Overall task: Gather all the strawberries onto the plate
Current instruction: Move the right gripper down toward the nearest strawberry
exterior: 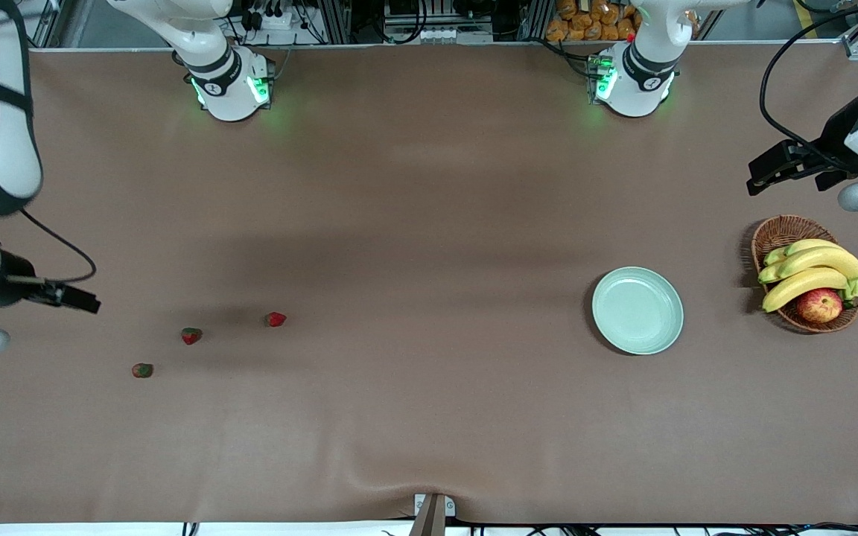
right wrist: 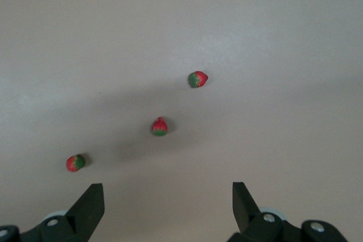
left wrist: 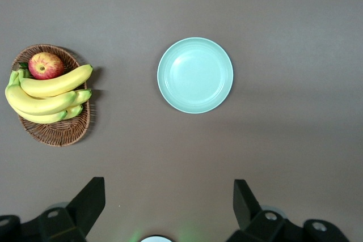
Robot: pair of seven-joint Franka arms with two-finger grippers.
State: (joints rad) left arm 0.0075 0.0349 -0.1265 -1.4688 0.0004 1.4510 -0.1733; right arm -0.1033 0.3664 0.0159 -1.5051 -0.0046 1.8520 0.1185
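Strawberries, three, loose on the counter toward the right arm's end, well apart from the plate; none on the plate. Strung in a slanted line: one farthest from the front camera, one in the middle, one nearest that camera and closest to the counter's end. Same three in the right wrist view, each red with a green cap.

Counter covered in plain brown cloth, slightly rippled at the edge nearest the front camera. Aluminium framing, cables and a heap of orange-brown packets along the edge where the bases stand. Green lights at both arm bases.

Right pincer up in the air over the counter's end, beside the strawberries, fingers apart and holding nothing; in its wrist view the two dark fingertips spread wide over bare cloth. Left pincer raised over the left arm's end, above the counter near the wicker basket, likewise spread and clasping nothing; fingertips wide in its wrist view, with plate and basket below.

Counted: three strawberries, one pale mint-green plate, one brown wicker basket beside the plate toward the left arm's end. In the basket, one bunch of bananas and one red-yellow apple.
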